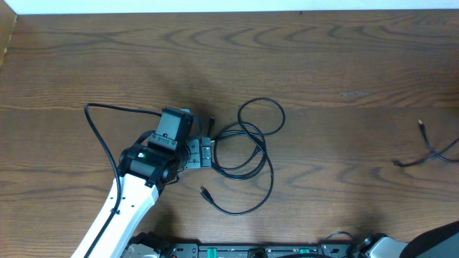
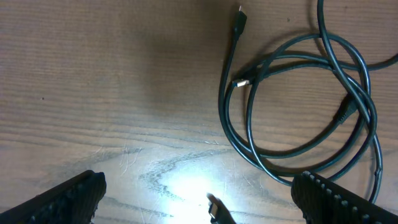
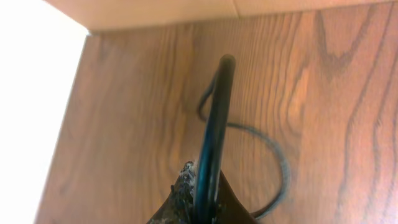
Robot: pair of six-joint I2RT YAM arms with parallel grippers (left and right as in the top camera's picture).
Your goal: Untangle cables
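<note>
A tangle of thin black cables [image 1: 244, 147] lies in overlapping loops at mid-table. One plug end [image 1: 204, 192] trails toward the front. My left gripper [image 1: 204, 153] is open at the tangle's left edge. In the left wrist view its fingers [image 2: 199, 186] spread wide, with a plug tip [image 2: 214, 208] between them and the loops [image 2: 298, 99] ahead to the right. A separate thin cable [image 1: 427, 152] lies at the far right. In the right wrist view my right gripper [image 3: 202, 199] is shut on a black cable [image 3: 214, 124]; its loop runs over the table behind.
The left arm's own thicker black cable [image 1: 100, 132] arcs over the table at the left. The right arm [image 1: 437, 244] shows only at the bottom right corner. The table's far edge meets a white wall [image 1: 229, 6].
</note>
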